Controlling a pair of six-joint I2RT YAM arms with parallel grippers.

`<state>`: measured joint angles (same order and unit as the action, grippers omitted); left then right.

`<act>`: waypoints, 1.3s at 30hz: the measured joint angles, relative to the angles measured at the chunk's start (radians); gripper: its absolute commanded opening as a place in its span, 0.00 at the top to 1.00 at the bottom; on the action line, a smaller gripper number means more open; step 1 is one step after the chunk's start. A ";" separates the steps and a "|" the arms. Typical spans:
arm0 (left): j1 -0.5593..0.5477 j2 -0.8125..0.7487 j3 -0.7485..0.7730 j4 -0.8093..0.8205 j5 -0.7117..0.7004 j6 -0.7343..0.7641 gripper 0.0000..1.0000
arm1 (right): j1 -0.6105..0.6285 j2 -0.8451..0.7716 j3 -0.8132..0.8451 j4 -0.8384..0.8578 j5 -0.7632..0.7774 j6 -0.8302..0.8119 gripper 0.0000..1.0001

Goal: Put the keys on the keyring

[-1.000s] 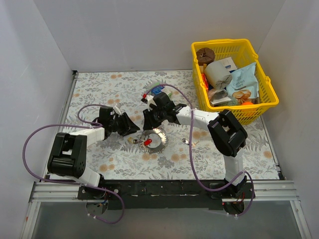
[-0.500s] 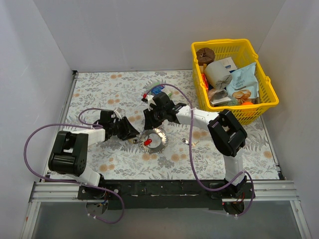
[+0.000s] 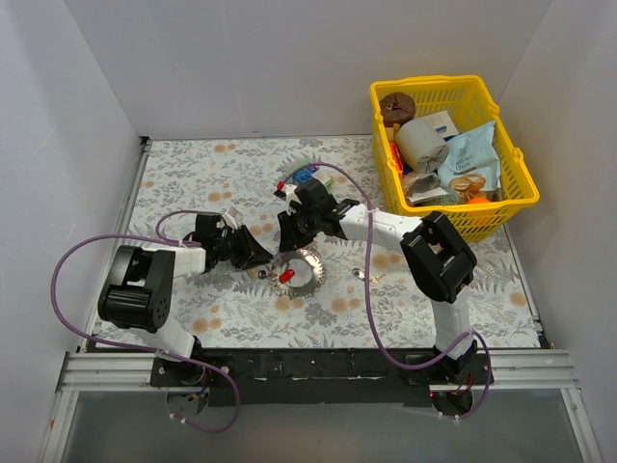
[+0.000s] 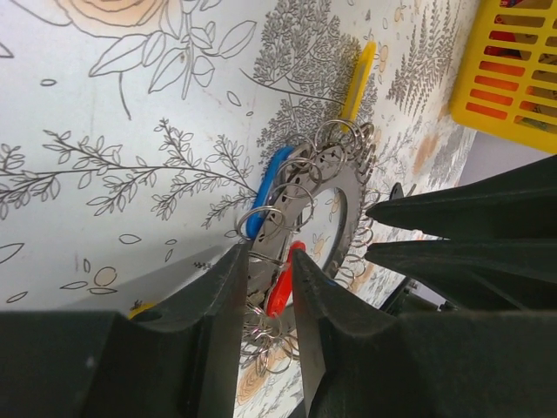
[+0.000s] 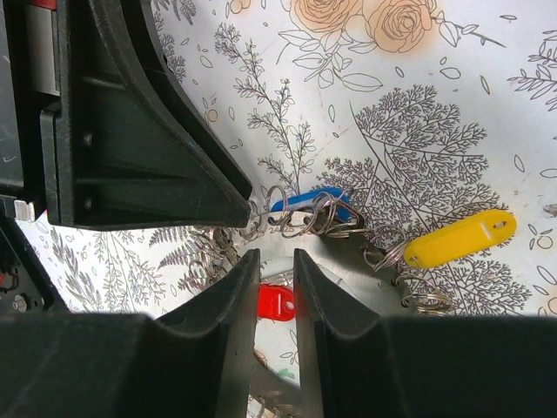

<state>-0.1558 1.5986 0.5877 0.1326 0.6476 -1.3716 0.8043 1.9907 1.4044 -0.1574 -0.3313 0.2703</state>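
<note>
The keyring (image 3: 301, 267) is a grey metal disc fringed with small wire rings, lying mid-table. It also shows in the left wrist view (image 4: 346, 187) and the right wrist view (image 5: 348, 261). A blue key (image 4: 265, 193), a yellow key (image 4: 358, 77) and a red key (image 4: 280, 289) hang at it. My left gripper (image 3: 258, 258) lies low, its jaws closed to a narrow gap on the keyring's near edge, with the red key beyond their tips. My right gripper (image 3: 289, 241) points down over the band, its jaws nearly together; the red key (image 5: 277, 302) shows through the gap.
A yellow basket (image 3: 511, 193) full of packets and a brown disc stands at the back right. A blue-green carton (image 3: 307, 174) lies behind the right gripper. A small loose key (image 3: 364, 276) lies right of the keyring. White walls enclose the table.
My left gripper has come down a little at the keyring's edge and its jaws have narrowed. The right gripper has barely moved.
</note>
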 measured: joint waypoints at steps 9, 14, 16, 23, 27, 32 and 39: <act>-0.005 0.000 0.000 0.026 0.025 -0.010 0.79 | 0.000 0.000 0.000 0.000 0.000 0.000 0.69; -0.005 0.000 0.000 0.025 0.027 -0.008 0.75 | 0.000 0.000 0.000 0.000 -0.011 -0.004 0.67; -0.005 -0.001 0.000 0.021 0.024 -0.005 0.71 | 0.000 0.000 0.000 0.000 -0.023 -0.006 0.63; -0.005 -0.041 0.002 -0.035 -0.024 0.015 0.69 | 0.000 0.000 -0.004 0.017 -0.072 -0.002 0.56; -0.003 -0.052 0.003 -0.045 -0.047 0.023 0.70 | 0.001 0.001 -0.009 0.026 -0.080 0.016 0.56; 0.002 -0.052 0.003 -0.049 -0.060 0.023 0.70 | 0.001 0.016 -0.010 0.035 -0.093 0.042 0.61; 0.004 -0.050 0.003 -0.041 -0.062 0.021 0.70 | 0.001 0.028 -0.027 0.055 -0.109 0.070 0.65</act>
<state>-0.1516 1.5482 0.5911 0.0917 0.5858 -1.3510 0.8055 2.0190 1.3777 -0.1020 -0.4400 0.3405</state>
